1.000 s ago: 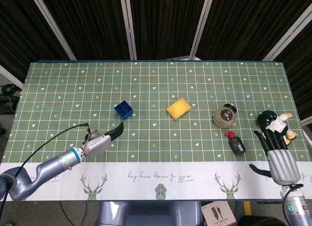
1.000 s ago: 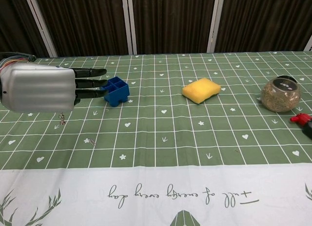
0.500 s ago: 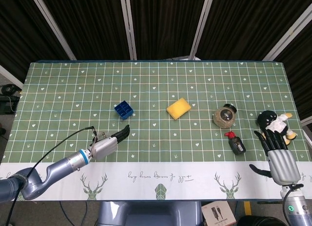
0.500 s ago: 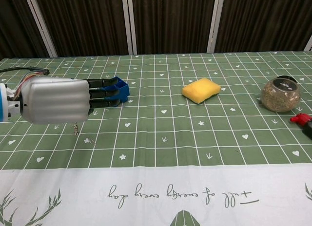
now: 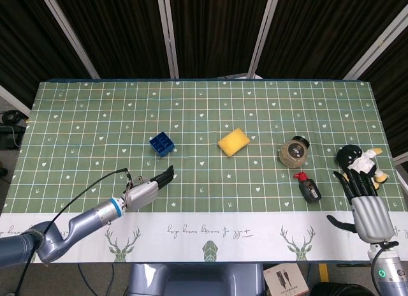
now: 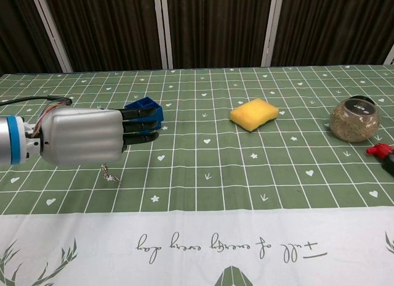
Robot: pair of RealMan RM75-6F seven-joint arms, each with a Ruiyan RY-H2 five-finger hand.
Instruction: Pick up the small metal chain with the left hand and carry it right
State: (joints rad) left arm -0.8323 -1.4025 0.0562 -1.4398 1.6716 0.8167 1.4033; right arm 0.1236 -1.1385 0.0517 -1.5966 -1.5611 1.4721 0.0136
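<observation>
The small metal chain (image 6: 106,171) dangles from the underside of my left hand (image 6: 86,136), its lower end close to the green checked cloth. The fingers point right, toward the blue box (image 6: 146,110); the pinch itself is hidden under the palm. In the head view my left hand (image 5: 148,189) hovers near the front left of the table, below the blue box (image 5: 162,143), and the chain is too small to make out. My right hand (image 5: 364,200) hovers at the front right with its fingers spread and nothing in it.
A yellow sponge (image 5: 234,141) lies mid-table. To its right stand a round jar (image 5: 294,152) and a black bottle with a red cap (image 5: 309,187). A penguin toy (image 5: 357,161) sits by my right hand.
My left hand has moved right along the table's front with the chain hanging under it. Its fingers now overlap the blue box in the chest view. My right hand has stayed still.
</observation>
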